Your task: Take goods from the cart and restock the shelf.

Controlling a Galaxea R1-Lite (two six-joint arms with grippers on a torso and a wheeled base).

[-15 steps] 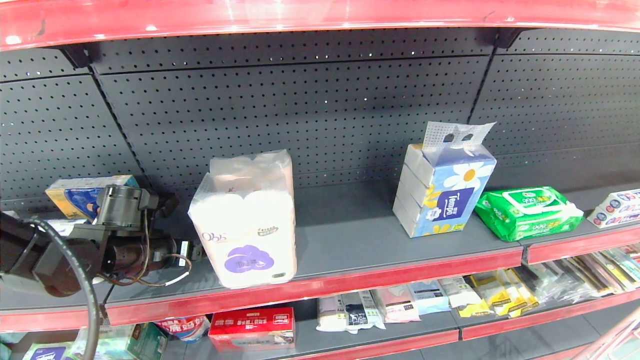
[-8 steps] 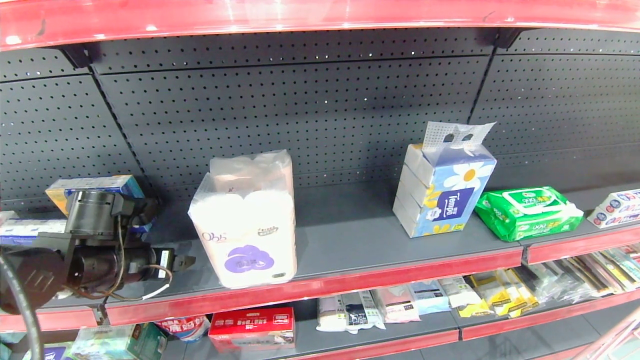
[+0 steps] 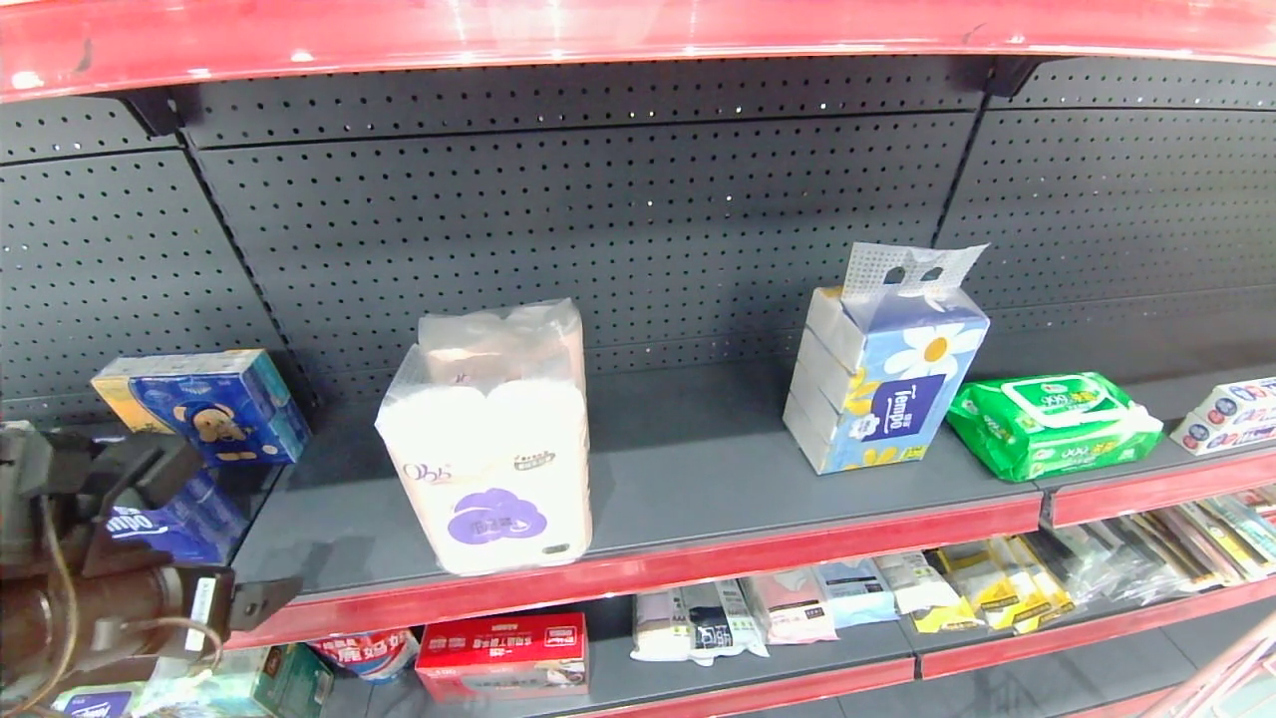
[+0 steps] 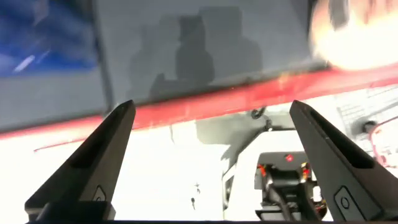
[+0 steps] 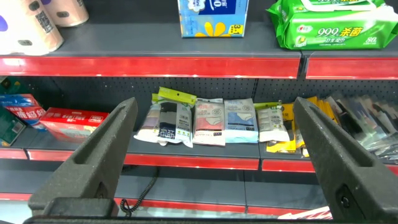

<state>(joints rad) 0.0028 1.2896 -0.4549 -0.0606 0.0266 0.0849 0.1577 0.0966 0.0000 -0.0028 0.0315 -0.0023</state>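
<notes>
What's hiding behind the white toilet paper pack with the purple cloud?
Behind the white toilet paper pack stands a second roll pack, then the black pegboard wall. The second pack's lower part is covered.

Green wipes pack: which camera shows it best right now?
Head view: the green wipes pack lies whole on the shelf beside the tissue bundle. Right wrist view catches its front, top cropped.
</notes>
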